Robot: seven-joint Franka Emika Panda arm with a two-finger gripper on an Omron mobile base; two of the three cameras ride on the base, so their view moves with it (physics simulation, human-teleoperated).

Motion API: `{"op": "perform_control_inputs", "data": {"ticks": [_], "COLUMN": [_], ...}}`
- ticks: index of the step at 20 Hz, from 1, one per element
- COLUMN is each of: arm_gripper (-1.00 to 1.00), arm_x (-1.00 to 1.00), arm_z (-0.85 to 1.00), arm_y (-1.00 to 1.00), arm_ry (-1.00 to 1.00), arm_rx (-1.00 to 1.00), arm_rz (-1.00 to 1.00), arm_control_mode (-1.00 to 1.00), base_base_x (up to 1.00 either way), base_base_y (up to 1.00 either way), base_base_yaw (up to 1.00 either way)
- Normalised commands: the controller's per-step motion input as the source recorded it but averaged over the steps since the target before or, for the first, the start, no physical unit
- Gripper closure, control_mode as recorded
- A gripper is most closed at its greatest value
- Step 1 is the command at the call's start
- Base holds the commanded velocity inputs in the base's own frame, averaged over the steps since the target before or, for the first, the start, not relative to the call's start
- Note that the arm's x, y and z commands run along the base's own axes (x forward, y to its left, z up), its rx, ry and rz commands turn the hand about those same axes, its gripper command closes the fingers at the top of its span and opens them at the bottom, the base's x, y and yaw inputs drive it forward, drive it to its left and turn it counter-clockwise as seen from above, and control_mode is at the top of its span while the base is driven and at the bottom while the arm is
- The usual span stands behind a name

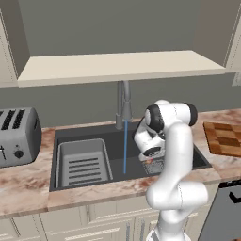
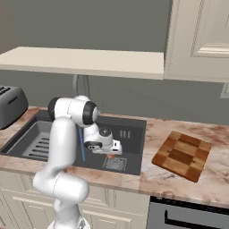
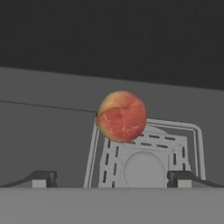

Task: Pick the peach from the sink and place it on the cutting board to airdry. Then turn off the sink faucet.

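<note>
The peach [image 3: 121, 116], orange-red with a yellowish top, rests in the dark sink [image 1: 134, 162] at the far left corner of the square drain grate [image 3: 144, 162]. My gripper [image 3: 112, 177] is low inside the basin and open. Its fingertips [image 3: 43, 177] stand wide apart and short of the fruit, nothing between them. From the right base view the gripper [image 2: 114, 151] hangs just above the grate [image 2: 115, 163], with a sliver of peach [image 2: 110, 156] under it. The faucet [image 1: 124, 106] runs a blue stream [image 1: 125, 146]. The checkered cutting board [image 2: 182, 155] lies on the counter right of the sink.
A lighter grey ribbed tray insert [image 1: 84, 162] takes up the sink's left half. A toaster [image 1: 16, 136] stands on the left counter. A shelf [image 1: 117, 66] overhangs the faucet. An oven front [image 2: 188, 214] sits below the board's counter.
</note>
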Motion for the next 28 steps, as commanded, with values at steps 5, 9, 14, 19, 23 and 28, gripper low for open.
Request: {"op": "perform_control_inputs", "data": {"ticks": [5, 9, 14, 19, 23, 28], "arm_gripper": [-1.0, -1.0, -1.0, -1.0, -1.0, -1.0], "arm_x": [0.31, 0.32, 0.33, 0.3, 0.12, 0.11], "arm_z": [-0.14, -0.16, -0.17, -0.16, -0.13, -0.19], "arm_y": [0.0, -0.02, -0.02, -0.05, -0.04, 0.0], "arm_ry": [0.0, 0.0, 0.0, 0.0, 0.0, 0.01], "arm_rx": [0.0, 0.0, 0.0, 0.0, 0.0, 0.0], "arm_rz": [0.0, 0.0, 0.0, 0.0, 0.0, 0.0], "arm_control_mode": [-1.0, -1.0, -1.0, -1.0, -1.0, -1.0], "base_base_x": [0.0, 0.0, 0.0, 0.0, 0.0, 0.0], "base_base_y": [0.0, 0.0, 0.0, 0.0, 0.0, 0.0], "base_base_yaw": [0.0, 0.0, 0.0, 0.0, 0.0, 0.0]}}
